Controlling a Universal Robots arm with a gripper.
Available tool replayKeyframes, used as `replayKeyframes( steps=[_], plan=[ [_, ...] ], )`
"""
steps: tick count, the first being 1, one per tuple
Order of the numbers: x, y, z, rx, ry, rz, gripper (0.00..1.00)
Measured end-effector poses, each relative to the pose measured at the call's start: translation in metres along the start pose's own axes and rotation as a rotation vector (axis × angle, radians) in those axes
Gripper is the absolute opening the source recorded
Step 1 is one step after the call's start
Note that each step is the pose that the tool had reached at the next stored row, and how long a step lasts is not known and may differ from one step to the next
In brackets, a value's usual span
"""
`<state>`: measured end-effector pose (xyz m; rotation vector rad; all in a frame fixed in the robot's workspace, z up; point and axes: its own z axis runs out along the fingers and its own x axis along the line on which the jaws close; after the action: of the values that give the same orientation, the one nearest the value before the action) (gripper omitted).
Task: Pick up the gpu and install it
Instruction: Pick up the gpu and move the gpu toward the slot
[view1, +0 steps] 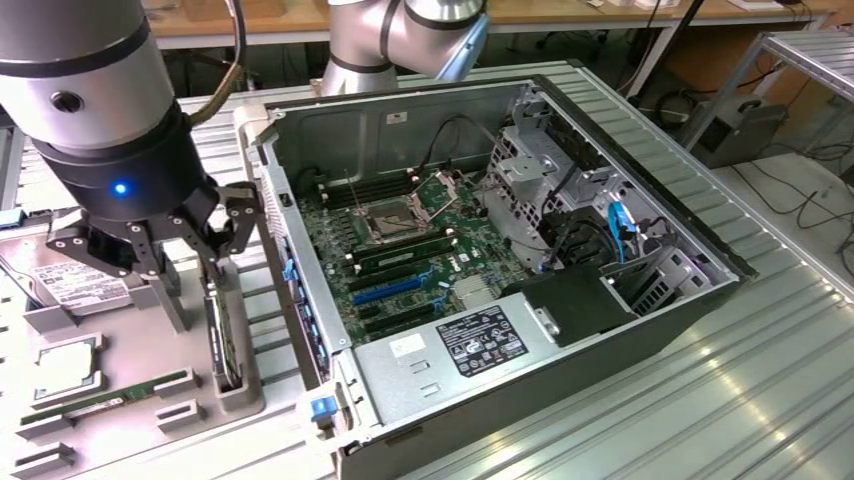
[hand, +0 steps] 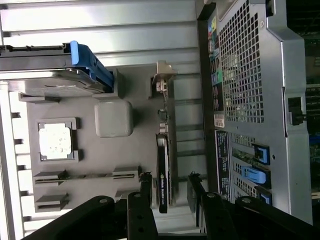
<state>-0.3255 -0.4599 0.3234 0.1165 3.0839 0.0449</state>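
over the gray rack (hand: 130, 150), pincer (hand: 169, 179) spread above upright gpu (hand: 162, 160), its white edge txt unreadable.

My gripper (view1: 184, 252) points straight down, left of frame.
My arm (view1: 94, 90) stands in the exterior view's upper left, wrist vertical, my fingers (hand: 146, 189) spread partway apart.

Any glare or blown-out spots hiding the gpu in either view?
Exterior view: glare streaks on the ribbed table, while the gpu is evenly lit. Wrist view: the processor chip is blown out white, the gpu is free of glare, and the gripper is a dark silhouette.
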Motion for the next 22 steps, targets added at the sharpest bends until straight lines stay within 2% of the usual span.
replayKeyframes(
  steps=[22],
  plan=[
    [0.002,-0.0029,0.041,0.0004,0.0,0.005,0.42]
  ],
)
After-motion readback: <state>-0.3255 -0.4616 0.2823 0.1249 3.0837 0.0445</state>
